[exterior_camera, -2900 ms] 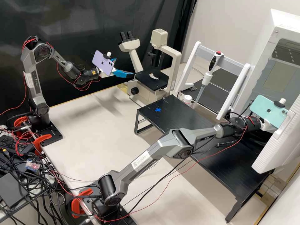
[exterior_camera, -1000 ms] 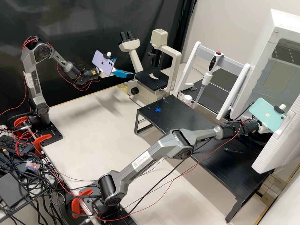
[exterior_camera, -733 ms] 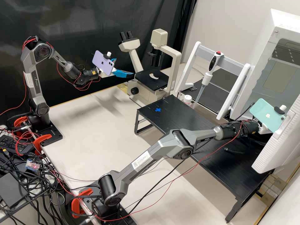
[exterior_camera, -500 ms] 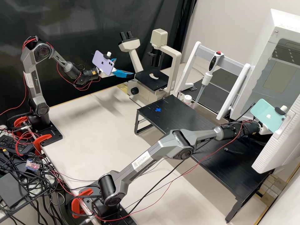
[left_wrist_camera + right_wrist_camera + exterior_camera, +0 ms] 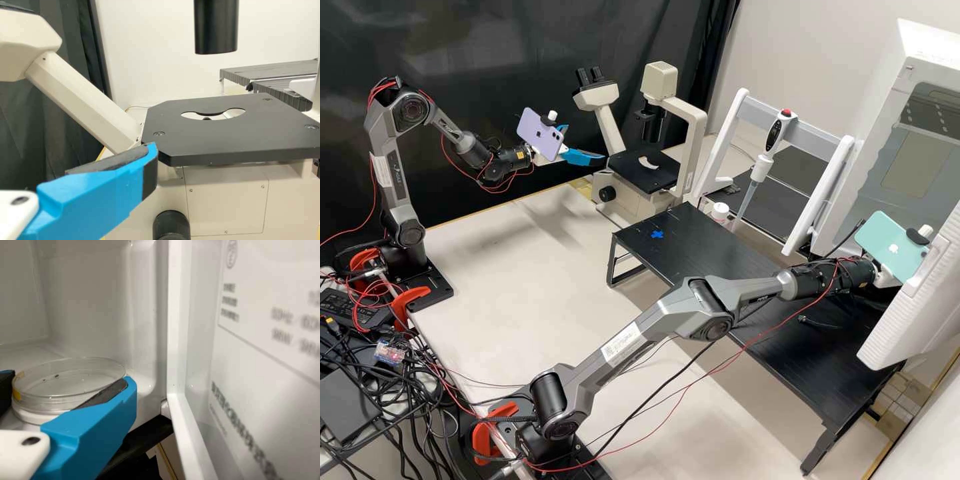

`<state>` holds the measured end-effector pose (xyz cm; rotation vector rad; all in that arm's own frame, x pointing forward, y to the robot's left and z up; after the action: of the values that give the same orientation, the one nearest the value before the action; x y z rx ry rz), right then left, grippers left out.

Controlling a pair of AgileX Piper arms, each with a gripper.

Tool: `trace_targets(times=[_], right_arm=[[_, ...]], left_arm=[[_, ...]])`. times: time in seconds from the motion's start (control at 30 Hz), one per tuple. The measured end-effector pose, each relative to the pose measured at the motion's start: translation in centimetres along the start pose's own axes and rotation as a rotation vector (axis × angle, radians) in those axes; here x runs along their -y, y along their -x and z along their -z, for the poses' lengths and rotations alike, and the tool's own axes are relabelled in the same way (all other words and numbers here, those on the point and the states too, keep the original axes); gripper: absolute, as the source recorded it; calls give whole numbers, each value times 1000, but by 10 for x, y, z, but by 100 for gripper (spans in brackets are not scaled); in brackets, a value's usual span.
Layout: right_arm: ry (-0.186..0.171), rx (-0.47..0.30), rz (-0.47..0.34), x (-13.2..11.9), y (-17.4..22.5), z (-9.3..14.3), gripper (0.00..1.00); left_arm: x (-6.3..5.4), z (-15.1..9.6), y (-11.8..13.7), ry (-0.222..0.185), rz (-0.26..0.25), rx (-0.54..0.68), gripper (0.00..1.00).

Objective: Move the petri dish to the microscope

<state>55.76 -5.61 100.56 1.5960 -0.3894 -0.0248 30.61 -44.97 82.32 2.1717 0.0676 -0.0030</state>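
In the high view my left gripper point(image 5: 585, 143) stands open and holds nothing, just left of the microscope point(image 5: 645, 171); in the left wrist view one finger of the left gripper point(image 5: 85, 175) shows beside the microscope's black stage point(image 5: 235, 135). My right gripper point(image 5: 885, 273) is at the white cabinet's opening in the high view, its fingers hidden behind door and mount. In the right wrist view the clear petri dish point(image 5: 72, 377) lies level inside the cabinet, between the pads of my right gripper point(image 5: 68, 380), both against its rim. It is not lifted yet.
The cabinet's open door point(image 5: 920, 307) stands close beside the right gripper. A black raised table point(image 5: 713, 247) lies under the right forearm. A white rack point(image 5: 813, 140) with a pipette point(image 5: 762, 167) stands behind it. The microscope's black condenser point(image 5: 216, 25) hangs above its stage.
Since the earliest frame the right wrist has turned, tilting its green phone, and shifted slightly; lately it has barely moved. The left arm has kept still.
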Motion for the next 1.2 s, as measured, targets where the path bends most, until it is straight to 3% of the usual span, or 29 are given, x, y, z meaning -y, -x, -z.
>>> trace_targets(times=[0.33,0.5,0.7,0.73,1.2], right_arm=[[-10,6,6,0,1,0,0],[-52,21,22,-2,7,3,0],[-42,47,62,-1,18,3,0],[-54,55,68,-2,21,3,0],[-42,7,207,-2,62,21,0]], left_arm=[[0,0,0,0,0,0,100],[0,0,0,0,0,0,100],[0,0,0,0,0,0,100],[0,0,0,0,0,0,100],[0,0,0,0,0,0,100]])
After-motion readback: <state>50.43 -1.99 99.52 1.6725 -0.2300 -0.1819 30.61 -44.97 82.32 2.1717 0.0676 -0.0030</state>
